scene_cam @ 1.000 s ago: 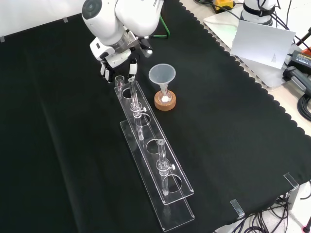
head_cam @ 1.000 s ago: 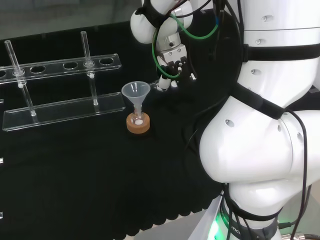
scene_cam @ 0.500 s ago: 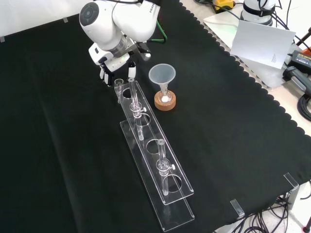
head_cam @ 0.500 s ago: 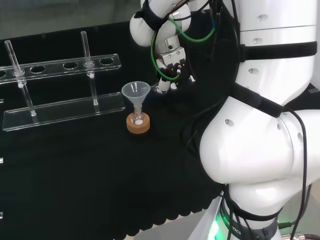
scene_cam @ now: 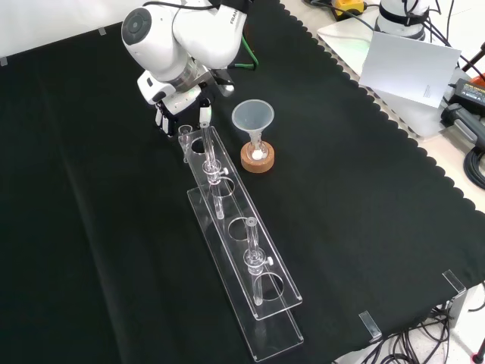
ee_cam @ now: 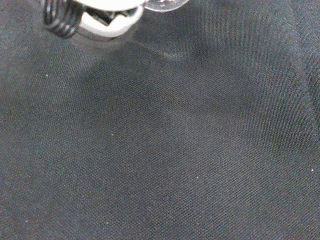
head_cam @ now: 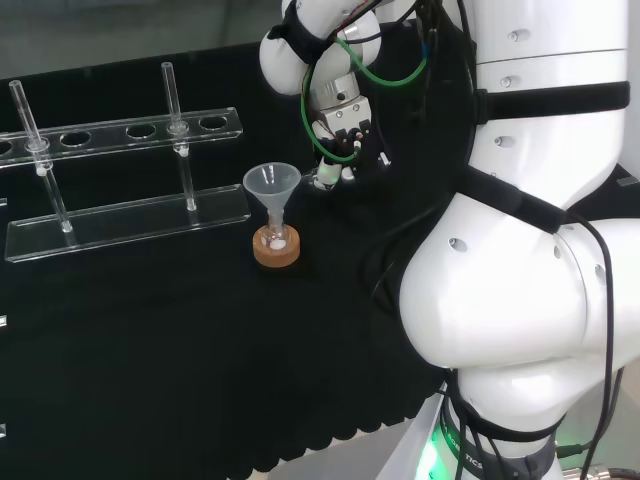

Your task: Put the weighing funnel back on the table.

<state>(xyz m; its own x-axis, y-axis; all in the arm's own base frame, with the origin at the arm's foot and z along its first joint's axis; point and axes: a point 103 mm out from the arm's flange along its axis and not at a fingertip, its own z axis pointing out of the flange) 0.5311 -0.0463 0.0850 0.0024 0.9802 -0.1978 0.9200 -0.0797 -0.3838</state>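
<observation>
We see the hand (scene_cam: 176,102) hanging over the black cloth (scene_cam: 91,227) with its fingers (scene_cam: 161,115) and thumb bent downward. Between their tips sits a small clear piece with a short stem, the weighing funnel (scene_cam: 185,134), which we take to be pinched there. Its stem points down from the hand toward the cloth, and we cannot tell whether the lower end touches the cloth. In the wrist view a rounded clear edge lies close against the white part of the hand, beside a black coiled cable (ee_cam: 57,22), with bare dark cloth beyond the palm. In the front view the clear rack (scene_cam: 274,339) begins just below the hand, close beside the weighing funnel, and runs away from the hand toward the lower right. Two glass tubes stand upright in the rack, the nearer tube (scene_cam: 207,144) just below the hand and the farther tube (scene_cam: 251,243) well away from it. To the hand's right in that view, near but apart from it, the funnel (scene_cam: 252,117) stands mouth up with its stem in a small flask (scene_cam: 258,151) on a cork ring (scene_cam: 258,161). In the head view the funnel's rim lies just left of the hand's lowest fingertip, and the arm's white links (head_cam: 520,300) rise to the hand's right.
</observation>
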